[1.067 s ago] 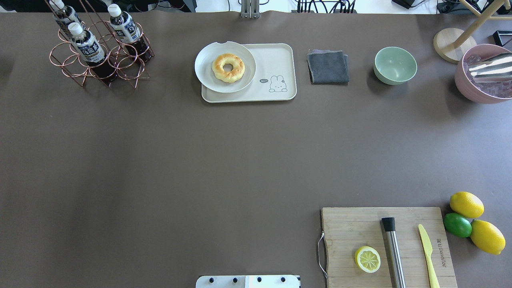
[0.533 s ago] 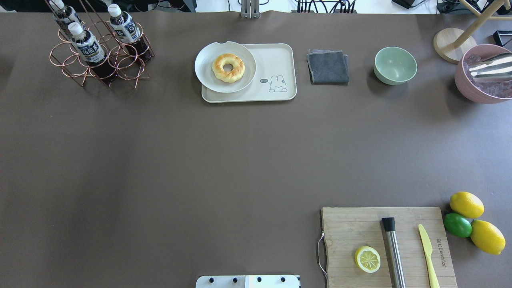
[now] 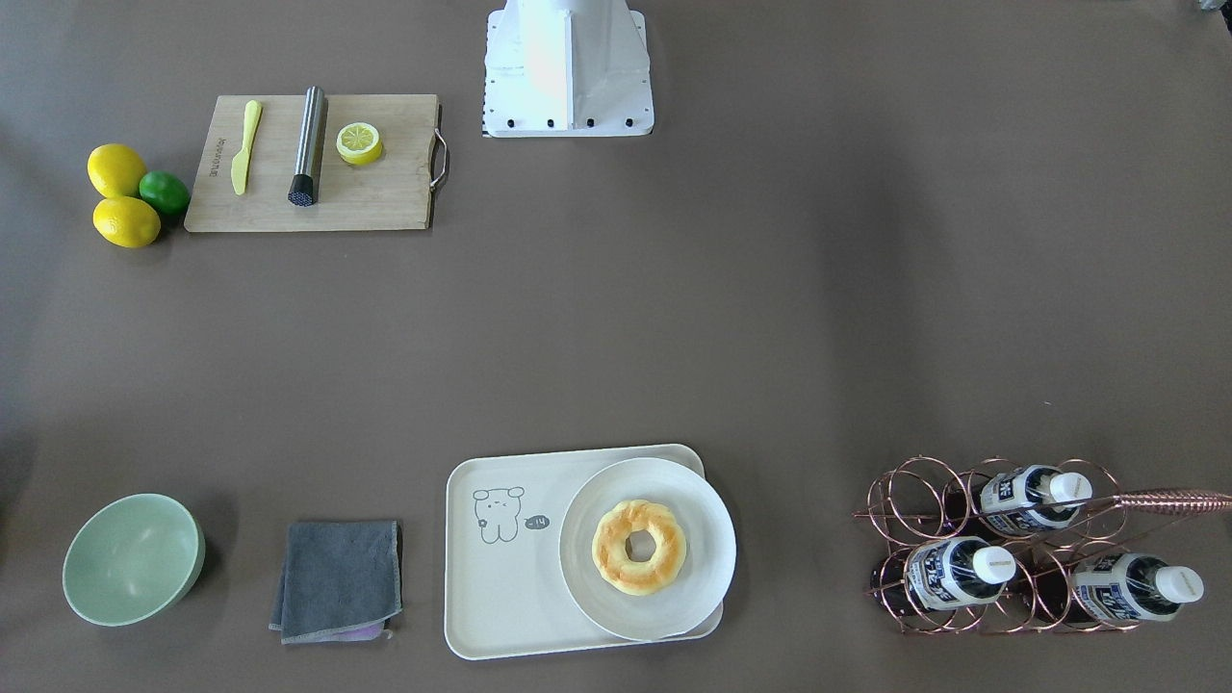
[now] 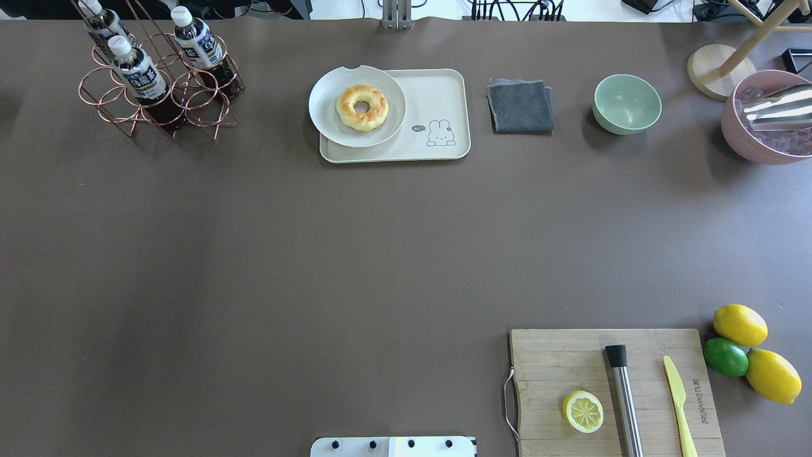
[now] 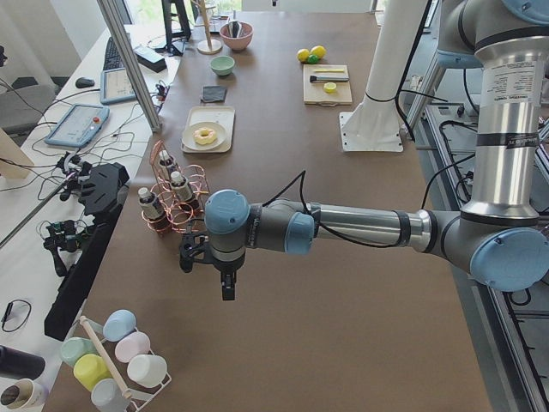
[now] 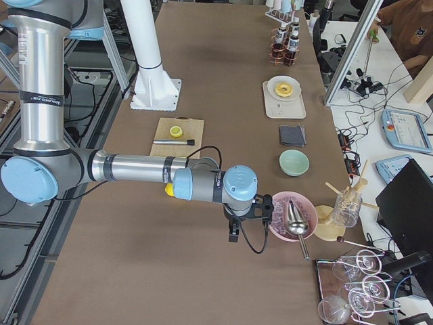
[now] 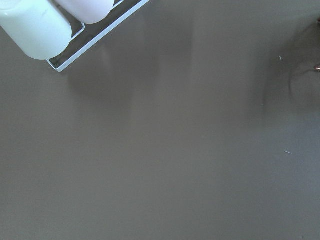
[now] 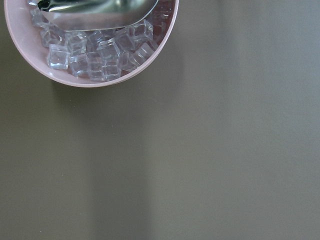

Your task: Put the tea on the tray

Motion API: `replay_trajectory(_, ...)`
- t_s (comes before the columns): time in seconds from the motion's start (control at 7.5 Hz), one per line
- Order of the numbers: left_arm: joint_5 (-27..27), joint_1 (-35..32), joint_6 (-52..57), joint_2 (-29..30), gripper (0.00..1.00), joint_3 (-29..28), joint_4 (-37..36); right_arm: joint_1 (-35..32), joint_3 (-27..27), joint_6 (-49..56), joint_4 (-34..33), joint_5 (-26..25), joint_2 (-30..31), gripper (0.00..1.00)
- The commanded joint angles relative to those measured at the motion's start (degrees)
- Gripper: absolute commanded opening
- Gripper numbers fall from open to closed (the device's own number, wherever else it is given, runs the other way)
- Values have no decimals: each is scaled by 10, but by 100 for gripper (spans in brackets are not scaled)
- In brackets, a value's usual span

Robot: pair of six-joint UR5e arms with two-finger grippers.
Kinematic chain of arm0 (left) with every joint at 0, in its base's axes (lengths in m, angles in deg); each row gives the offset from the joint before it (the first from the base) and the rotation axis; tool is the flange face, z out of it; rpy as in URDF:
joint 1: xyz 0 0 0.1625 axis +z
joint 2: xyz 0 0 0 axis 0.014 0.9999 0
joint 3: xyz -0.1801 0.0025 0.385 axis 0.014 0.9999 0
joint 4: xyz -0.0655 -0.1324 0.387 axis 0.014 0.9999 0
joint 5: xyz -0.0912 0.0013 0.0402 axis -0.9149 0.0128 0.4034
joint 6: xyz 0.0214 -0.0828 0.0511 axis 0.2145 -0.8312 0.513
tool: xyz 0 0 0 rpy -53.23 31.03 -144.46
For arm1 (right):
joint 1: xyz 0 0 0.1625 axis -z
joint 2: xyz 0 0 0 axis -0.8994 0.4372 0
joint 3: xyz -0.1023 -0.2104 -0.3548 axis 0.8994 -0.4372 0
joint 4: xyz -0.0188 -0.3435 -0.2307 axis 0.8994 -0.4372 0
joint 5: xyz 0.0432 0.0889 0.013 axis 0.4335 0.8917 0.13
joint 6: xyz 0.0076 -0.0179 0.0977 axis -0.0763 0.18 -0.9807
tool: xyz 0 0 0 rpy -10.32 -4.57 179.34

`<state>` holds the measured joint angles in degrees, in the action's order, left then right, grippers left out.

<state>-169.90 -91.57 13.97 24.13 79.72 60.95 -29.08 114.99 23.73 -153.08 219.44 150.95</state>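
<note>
Tea bottles (image 4: 136,73), three that look the same, stand in a copper wire rack (image 4: 127,117) at the far left corner of the table. You can see their white caps and blue-and-white labels. None of them is on the tray. The left gripper (image 5: 226,290) hangs over bare table near the rack, touching nothing. It shows only from the side, so you cannot tell if its jaws are apart or together.

Next comes the tray (image 4: 438,95), cream-white with a small drawn animal (image 4: 439,133) in one corner. A round white plate (image 4: 330,120) sits on the tray's left part and sticks out over its edge. A doughnut (image 4: 361,108) lies on the plate.

Right of the tray you find a folded grey cloth (image 4: 520,106), then a green bowl (image 4: 627,103), then a pink bowl (image 4: 755,149) with ice cubes and a metal scoop (image 4: 777,108) in it.

On the near side, to the right, a wooden board (image 4: 558,362) holds half a lemon (image 4: 583,411), a metal stick (image 4: 625,400) and a yellow knife (image 4: 679,406). Two lemons (image 4: 739,324) and a lime (image 4: 726,357) lie just beside it.

The right gripper (image 6: 233,233) hangs by the pink bowl – you cannot tell how its jaws stand either.
</note>
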Motion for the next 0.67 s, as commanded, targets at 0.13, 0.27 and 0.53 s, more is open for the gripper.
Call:
replay_trajectory(0.13, -1, 0, -2, 0, 98, 4, 1, 0, 4, 0, 2, 6, 0, 100)
replay_trajectory(0.27, -2, 0, 1, 1, 98, 5, 1, 0, 4, 0, 3, 5, -1, 100)
replay_trajectory(0.53, -2, 0, 2, -1, 98, 6, 3, 0, 5, 0, 0, 10, -3, 100)
